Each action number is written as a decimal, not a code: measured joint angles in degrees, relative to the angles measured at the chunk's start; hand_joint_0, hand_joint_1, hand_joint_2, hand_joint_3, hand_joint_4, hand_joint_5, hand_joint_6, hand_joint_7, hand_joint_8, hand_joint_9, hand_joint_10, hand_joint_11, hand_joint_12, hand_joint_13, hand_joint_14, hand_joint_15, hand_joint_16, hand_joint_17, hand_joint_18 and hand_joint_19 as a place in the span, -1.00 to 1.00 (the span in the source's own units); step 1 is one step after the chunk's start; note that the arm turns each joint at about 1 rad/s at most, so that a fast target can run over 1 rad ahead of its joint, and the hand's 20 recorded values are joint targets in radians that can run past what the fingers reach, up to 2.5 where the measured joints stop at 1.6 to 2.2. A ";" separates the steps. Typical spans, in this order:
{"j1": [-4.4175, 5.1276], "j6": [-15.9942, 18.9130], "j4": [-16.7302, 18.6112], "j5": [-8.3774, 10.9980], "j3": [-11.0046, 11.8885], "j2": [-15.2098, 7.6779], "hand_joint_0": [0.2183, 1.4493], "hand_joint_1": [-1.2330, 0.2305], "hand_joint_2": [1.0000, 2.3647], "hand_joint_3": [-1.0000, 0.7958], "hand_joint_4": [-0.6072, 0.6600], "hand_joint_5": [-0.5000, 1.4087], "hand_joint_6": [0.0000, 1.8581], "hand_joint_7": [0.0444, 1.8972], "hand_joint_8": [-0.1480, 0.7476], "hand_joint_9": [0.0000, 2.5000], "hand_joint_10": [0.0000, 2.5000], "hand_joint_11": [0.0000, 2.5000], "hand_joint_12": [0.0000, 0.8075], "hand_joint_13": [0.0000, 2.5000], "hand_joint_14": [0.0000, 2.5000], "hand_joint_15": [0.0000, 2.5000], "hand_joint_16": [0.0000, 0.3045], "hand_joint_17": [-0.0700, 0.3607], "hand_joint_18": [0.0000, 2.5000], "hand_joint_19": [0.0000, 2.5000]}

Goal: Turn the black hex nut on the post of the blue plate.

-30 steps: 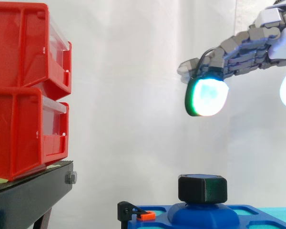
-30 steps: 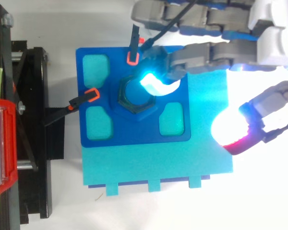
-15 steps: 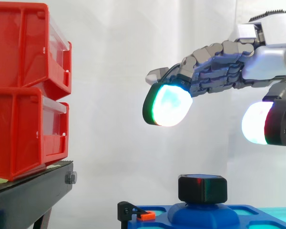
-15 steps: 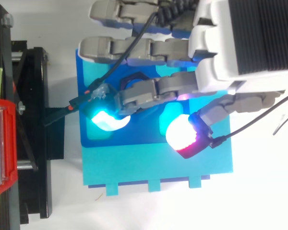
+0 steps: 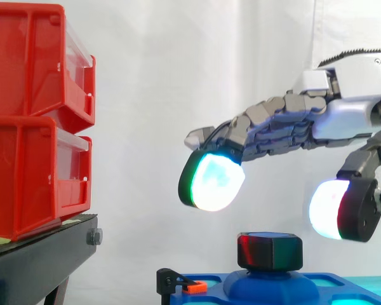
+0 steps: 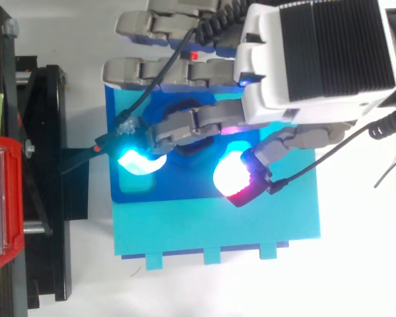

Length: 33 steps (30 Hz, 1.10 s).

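The black hex nut point(image 5: 270, 251) sits on the raised post of the blue plate point(image 5: 274, 287), low in the side view. My hand point(image 5: 343, 117) hovers over it, open, clear of the nut. Its fingers reach left past the nut, and one glowing fingertip point(image 5: 211, 181) hangs above and to the left. The thumb pad point(image 5: 333, 210) hangs lower, just right of the nut's top. From above, the hand point(image 6: 317, 59) and its fingers cover most of the nut, and the blue plate point(image 6: 185, 190) shows around them.
Two stacked red bins point(image 5: 32, 121) stand on a black stand point(image 5: 38, 260) to the left. A cyan sheet point(image 6: 218, 231) lies under the blue plate. A black clamp with an orange tip point(image 5: 192, 287) holds the plate's left edge.
The hand has come in from the right over the plate and moved down. Its fingers now reach past the nut, and the thumb pad has dropped close beside it.
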 measured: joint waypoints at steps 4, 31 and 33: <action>-0.25 -0.02 0.52 -0.33 0.00 -0.62 -0.53 -0.43 -1.00 -0.44 -0.28 -0.79 -0.46 -0.41 -0.48 -1.00 -1.00 -1.00 -0.25 -1.00 -1.00 -1.00 -0.69 -0.19 -1.00 -1.00; -2.00 -0.10 1.88 -2.48 -0.02 -2.35 -0.53 -0.40 -1.00 -0.44 -0.16 -0.79 -0.46 -0.39 -0.43 -1.00 -1.00 -1.00 -0.24 -1.00 -1.00 -1.00 -0.70 -0.19 -1.00 -0.98; -2.11 -0.19 1.88 -2.57 -0.02 -2.36 -0.53 -0.40 -1.00 -0.44 -0.15 -0.79 -0.46 -0.39 -0.43 -1.00 -1.00 -1.00 -0.23 -1.00 -1.00 -1.00 -0.69 -0.19 -1.00 -0.98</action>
